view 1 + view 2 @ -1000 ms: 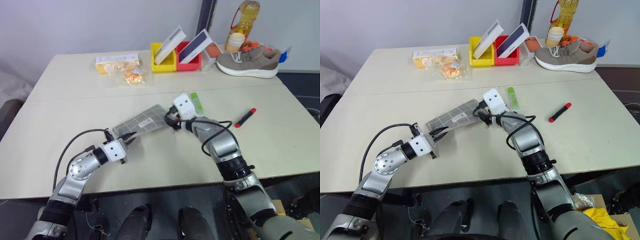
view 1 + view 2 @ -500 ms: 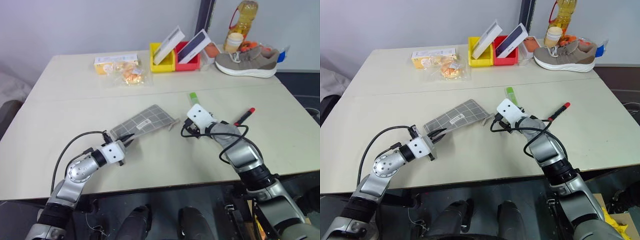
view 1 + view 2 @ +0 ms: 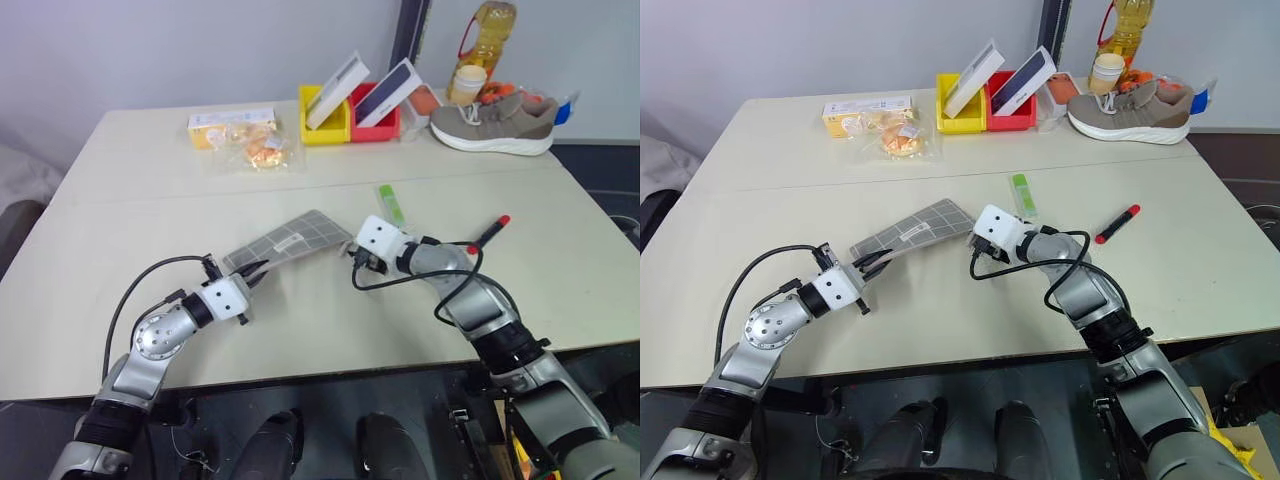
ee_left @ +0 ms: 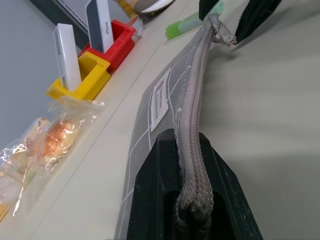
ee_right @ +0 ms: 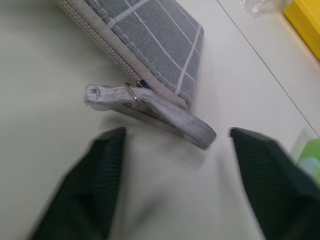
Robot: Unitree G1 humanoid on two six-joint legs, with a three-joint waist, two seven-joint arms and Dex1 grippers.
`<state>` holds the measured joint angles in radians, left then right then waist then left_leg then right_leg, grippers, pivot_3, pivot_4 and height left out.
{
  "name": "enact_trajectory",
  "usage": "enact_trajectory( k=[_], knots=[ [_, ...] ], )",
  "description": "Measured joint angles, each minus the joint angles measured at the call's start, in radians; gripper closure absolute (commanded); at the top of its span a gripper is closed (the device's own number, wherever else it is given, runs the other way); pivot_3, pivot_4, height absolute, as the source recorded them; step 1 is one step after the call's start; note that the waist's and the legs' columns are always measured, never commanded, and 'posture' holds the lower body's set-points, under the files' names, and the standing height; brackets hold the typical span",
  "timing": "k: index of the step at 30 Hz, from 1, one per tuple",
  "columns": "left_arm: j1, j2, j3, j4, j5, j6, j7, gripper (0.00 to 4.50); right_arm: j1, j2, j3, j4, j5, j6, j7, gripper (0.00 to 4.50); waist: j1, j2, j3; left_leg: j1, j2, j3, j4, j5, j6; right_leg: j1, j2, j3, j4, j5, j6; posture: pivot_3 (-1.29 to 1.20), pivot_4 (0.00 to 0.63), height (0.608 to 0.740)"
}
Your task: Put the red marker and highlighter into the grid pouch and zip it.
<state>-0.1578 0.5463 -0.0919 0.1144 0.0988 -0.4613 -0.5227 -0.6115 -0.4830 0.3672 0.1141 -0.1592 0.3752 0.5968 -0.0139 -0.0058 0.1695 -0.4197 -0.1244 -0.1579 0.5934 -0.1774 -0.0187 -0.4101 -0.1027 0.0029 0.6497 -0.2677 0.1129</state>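
Observation:
The grid pouch [image 3: 290, 240] is held slanted mid-table, grey with white lines and a small label. My left gripper [image 3: 250, 273] is shut on the pouch's near zipper edge [image 4: 192, 150]. Just off the pouch's far corner, my right gripper [image 3: 356, 264] stands open. The grey zipper pull [image 5: 150, 107] lies ahead of its two fingers, untouched. The light-green highlighter [image 3: 391, 203] rests on the table just behind the right gripper. Farther right lies the red marker [image 3: 490, 233], black with a red end.
At the back stand a yellow bin [image 3: 327, 122] and a red bin [image 3: 385, 125] holding flat boxes. A clear snack bag [image 3: 262, 150] and a yellow box [image 3: 232, 122] lie back left. A grey shoe [image 3: 495, 122] and an oil bottle [image 3: 490, 35] stand back right.
My right gripper left the pouch's far end, swung out to the right, then came back beside the zipper pull. The pouch's far end stayed up off the table. The left gripper kept its hold.

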Motion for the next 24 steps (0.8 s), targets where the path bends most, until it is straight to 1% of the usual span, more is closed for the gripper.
enact_trajectory(
  k=[1,3,4,9,14,17,19,22,24],
  knots=[
    [0.0,0.0,0.0,0.0,0.0,0.0,0.0,4.5,-0.001,0.0,0.0,0.006,-0.002,-0.01,0.006,3.35,0.0,0.0,0.0,0.0,0.0,0.0,0.0,0.0,0.0,0.0,0.0,0.0,0.0,0.0,0.0,0.0,0.15,0.74],
    [0.002,0.001,0.0,-0.001,0.0,0.0,0.0,4.5,-0.001,0.0,0.0,0.01,-0.014,-0.026,0.015,4.3,0.0,0.0,0.0,0.0,0.0,0.0,0.0,0.0,0.0,0.0,0.0,0.0,0.0,0.0,0.0,0.0,0.15,0.74],
    [0.004,0.001,0.0,-0.001,0.0,0.0,0.0,4.5,-0.001,-0.002,0.0,0.01,-0.019,-0.037,0.019,4.46,0.0,0.0,0.0,0.0,0.0,0.0,0.0,0.0,0.0,0.0,0.0,0.0,0.0,0.0,0.0,0.0,0.15,0.74],
    [0.006,0.0,0.0,-0.001,-0.001,0.001,0.001,4.5,0.016,-0.01,-0.002,-0.018,-0.024,-0.033,0.045,4.46,0.0,0.0,0.0,0.0,0.0,0.0,0.0,0.0,0.0,0.0,0.0,0.0,0.0,0.0,0.0,0.0,0.15,0.74],
    [-0.01,-0.03,0.002,-0.001,-0.017,0.041,0.005,4.5,0.072,-0.018,-0.002,-0.15,0.005,0.026,0.13,4.46,0.001,0.0,0.0,0.0,0.0,0.0,0.0,0.0,0.0,0.0,0.0,0.0,0.0,0.0,0.0,0.0,0.15,0.74],
    [-0.015,-0.037,0.003,-0.001,-0.026,0.052,0.005,4.5,0.076,-0.015,-0.002,-0.198,0.02,0.06,0.153,4.46,0.001,0.0,0.0,0.0,0.0,0.0,0.0,0.0,0.0,0.0,0.0,0.0,0.0,0.0,0.0,0.0,0.15,0.74],
    [-0.015,-0.045,0.003,-0.001,-0.03,0.062,0.005,4.5,0.076,0.012,-0.008,-0.219,0.029,0.096,0.152,4.46,0.0,0.0,0.0,0.0,0.0,0.0,0.0,0.0,0.0,0.0,0.0,0.0,0.0,0.0,0.0,0.0,0.15,0.74],
    [-0.036,-0.074,-0.005,-0.001,-0.032,0.075,0.004,4.5,0.06,0.106,-0.008,-0.259,0.05,0.166,0.135,4.46,0.0,0.0,0.0,0.0,0.0,0.0,0.001,0.0,0.0,0.0,0.0,0.0,0.001,0.0,0.0,0.0,0.15,0.74],
    [-0.055,-0.091,-0.013,-0.001,-0.031,0.086,0.003,4.5,0.033,0.164,0.016,-0.292,0.061,0.198,0.132,4.46,0.0,0.0,0.0,0.0,0.0,0.0,0.001,0.0,0.0,0.0,0.0,0.0,0.001,0.0,0.0,0.0,0.15,0.74]
  ],
)
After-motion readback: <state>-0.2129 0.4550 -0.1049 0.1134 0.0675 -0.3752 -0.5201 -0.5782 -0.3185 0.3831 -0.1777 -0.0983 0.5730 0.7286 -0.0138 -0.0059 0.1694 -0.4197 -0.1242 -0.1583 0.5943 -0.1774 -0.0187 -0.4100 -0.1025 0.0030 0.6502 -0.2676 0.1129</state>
